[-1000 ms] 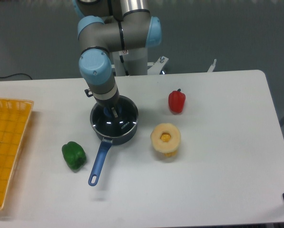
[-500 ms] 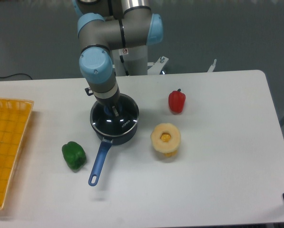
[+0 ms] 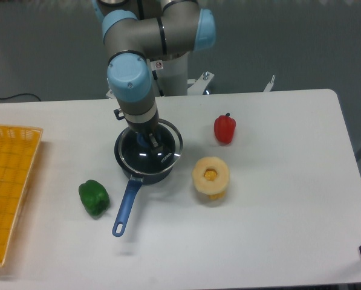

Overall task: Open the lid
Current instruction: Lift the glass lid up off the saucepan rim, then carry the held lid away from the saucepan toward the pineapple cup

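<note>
**Glass lid gripped at its knob, sitting off-centre over the saucepan**

Look at the lid (image 3: 159, 152): it is a round disc of clear glass with a thin, bright metal rim and a blue knob at its centre. You can see the dark inside of the pan through it, and a small white mark shows on the glass near its front right edge. It does not sit square on the saucepan (image 3: 145, 172); its rim overhangs toward the right and back, so the pan's left edge shows bare beside it. You cannot tell from this view whether the lid touches the pan's rim or hangs just above it.

The gripper (image 3: 151, 140) comes straight down from the grey and pale blue arm, and its two fingers pinch the blue knob between them.

The saucepan is dark blue and round, with a long blue handle pointing toward the front left. Your white table (image 3: 277, 205) is smooth and matt. On it, a glossy green pepper (image 3: 94, 197) lies left of the handle, a glossy red pepper (image 3: 225, 128) stands to the right of the pan, and a pale yellow round thing (image 3: 211, 177) with a deeper yellow centre sits just in front of it. A yellow mesh basket (image 3: 11, 181) lies at the left edge.
</note>
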Robot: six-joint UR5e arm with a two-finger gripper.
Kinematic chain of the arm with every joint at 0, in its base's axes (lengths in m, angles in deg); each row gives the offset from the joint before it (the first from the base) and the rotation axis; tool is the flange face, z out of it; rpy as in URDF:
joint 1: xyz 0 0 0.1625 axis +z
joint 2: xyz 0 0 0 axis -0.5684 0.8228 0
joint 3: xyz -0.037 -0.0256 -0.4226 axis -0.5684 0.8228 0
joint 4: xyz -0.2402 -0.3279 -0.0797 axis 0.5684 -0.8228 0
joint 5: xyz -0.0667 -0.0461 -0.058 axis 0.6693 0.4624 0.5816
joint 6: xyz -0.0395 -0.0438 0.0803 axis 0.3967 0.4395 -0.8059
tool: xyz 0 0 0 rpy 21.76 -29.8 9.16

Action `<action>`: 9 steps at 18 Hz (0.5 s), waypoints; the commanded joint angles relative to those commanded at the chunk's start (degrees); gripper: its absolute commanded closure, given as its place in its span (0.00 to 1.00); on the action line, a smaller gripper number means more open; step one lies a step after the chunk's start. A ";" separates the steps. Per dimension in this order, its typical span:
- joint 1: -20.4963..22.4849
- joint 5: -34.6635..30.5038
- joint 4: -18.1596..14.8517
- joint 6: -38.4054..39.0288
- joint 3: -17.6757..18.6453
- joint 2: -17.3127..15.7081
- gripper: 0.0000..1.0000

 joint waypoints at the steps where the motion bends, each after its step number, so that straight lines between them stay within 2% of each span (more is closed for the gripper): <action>1: 1.05 0.44 0.00 0.00 -0.62 0.00 0.41; 9: 7.65 1.06 0.00 -0.88 -5.45 0.53 0.42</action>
